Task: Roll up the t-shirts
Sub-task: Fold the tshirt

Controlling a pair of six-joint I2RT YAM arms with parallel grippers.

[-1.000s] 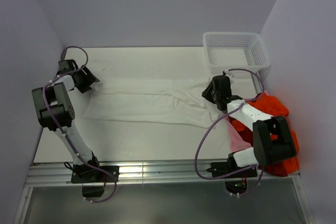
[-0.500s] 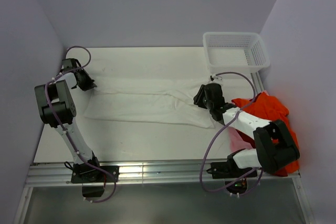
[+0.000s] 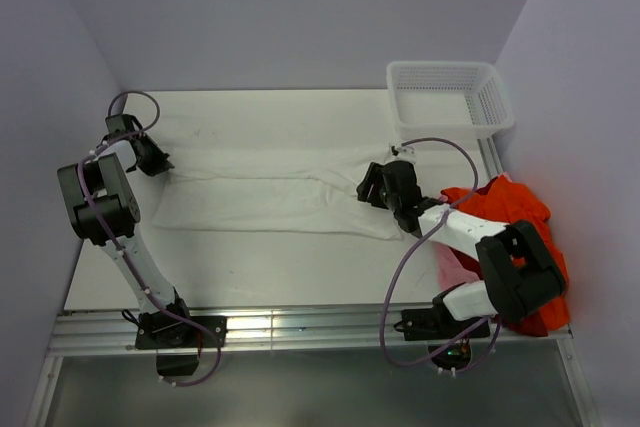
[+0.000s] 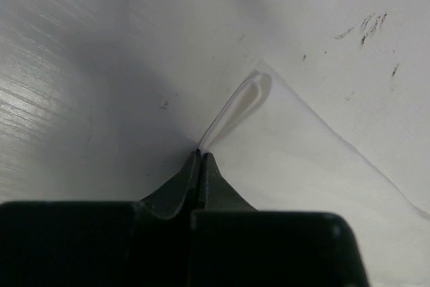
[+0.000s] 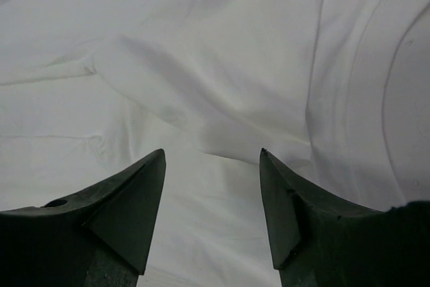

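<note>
"Where are the shirts?"

"On the table the white t-shirt lies spread across the middle. The orange t-shirts are heaped at my right, below the basket."

"And your grippers?"

"My left gripper is pressed together, pinching a fold at the white shirt's left edge. My right gripper is spread over its right end."

The white cloth t-shirt is soft, matt and creased, its hem a thin fold. Beneath it the white table is smooth with a faint sheen and flecked with dark scuffs. Right of the shirt, the orange-red cloth heap is matt and rumpled. Beyond the shirt's right end, the white mesh basket is slightly glossy plastic. The left gripper and right gripper look matt black.
</note>
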